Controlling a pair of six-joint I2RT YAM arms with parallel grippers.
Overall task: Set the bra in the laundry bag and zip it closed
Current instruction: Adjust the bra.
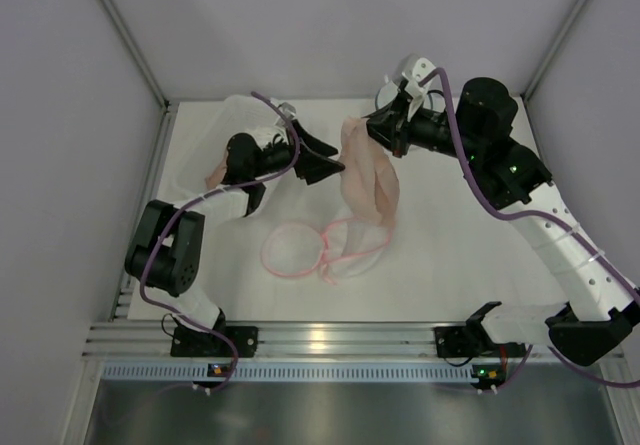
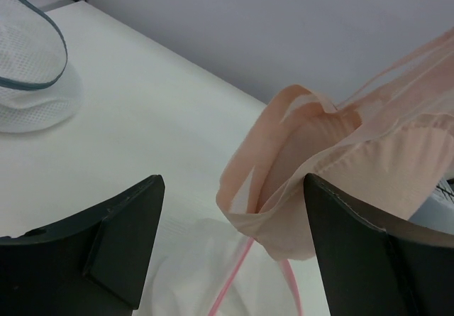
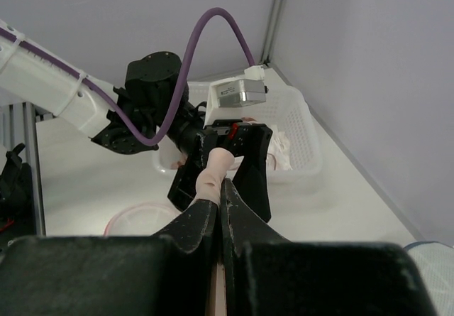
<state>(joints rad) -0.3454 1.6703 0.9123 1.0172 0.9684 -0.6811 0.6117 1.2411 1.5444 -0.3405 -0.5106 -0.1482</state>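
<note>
The laundry bag (image 1: 350, 250) lies flat on the white surface (image 1: 450, 255), not far from where the arms are bolted down. It is white net with a pink edge, and the pink edge makes a ring on its left side. Just behind the bag the bra (image 1: 368, 180) hangs in the air. It is peach colored and its low end comes down close to the bag. The right hand (image 1: 385, 133) holds the top of the bra, and its two fingers are pressed tight on the cloth (image 3: 213, 174). The left hand (image 1: 318, 160) is just to the left of the bra with its fingers spread wide. From its own camera, the bra (image 2: 340, 160) hangs between those fingers, close to one of them, and I cannot tell if it touches. Farther back, at the left, sits a white basket (image 1: 225, 130) with some clothes in it.
</note>
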